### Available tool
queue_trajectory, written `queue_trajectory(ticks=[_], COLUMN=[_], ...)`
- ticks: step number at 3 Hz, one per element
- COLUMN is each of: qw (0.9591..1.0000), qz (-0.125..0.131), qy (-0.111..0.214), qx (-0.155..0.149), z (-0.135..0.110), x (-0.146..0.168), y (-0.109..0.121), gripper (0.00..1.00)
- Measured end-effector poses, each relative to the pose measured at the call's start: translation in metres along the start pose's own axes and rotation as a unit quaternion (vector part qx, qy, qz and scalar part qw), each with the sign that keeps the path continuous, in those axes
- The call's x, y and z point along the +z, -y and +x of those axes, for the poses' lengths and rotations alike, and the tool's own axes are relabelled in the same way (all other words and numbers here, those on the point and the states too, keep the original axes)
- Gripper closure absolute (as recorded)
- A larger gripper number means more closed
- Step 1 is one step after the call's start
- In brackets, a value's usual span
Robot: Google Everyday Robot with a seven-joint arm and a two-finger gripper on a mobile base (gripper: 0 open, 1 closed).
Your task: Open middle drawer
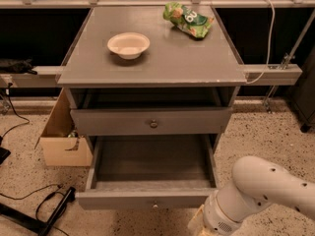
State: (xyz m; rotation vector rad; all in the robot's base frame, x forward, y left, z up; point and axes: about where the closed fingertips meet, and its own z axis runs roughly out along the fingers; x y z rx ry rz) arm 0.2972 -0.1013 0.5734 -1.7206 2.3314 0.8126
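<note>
The middle drawer (147, 198) is a grey flat-fronted drawer with a small round metal knob (155, 205). It stands pulled far out of the grey cabinet (147, 77), and its wide shallow tray is bare. My gripper (197, 226) is at the bottom edge of the camera view, just left of and below the drawer's front right corner and not touching it. It is mostly cut off by the frame and by my white arm (266, 193).
Another grey drawer (153, 123) with a round knob sits above, slightly out. A white bowl (128, 44) and a green snack bag (188, 19) lie on the cabinet top. A cardboard box (61, 136) stands to the left. Black cables (44, 208) lie on the floor.
</note>
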Motion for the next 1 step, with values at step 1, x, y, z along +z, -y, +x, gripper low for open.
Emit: queue_trajectory(ticks=[1], qw=[1.0000], qz=[0.000], qy=[0.000], qx=[0.000], z=[0.0000], x=[0.0000], y=[0.0000], gripper=[0.01])
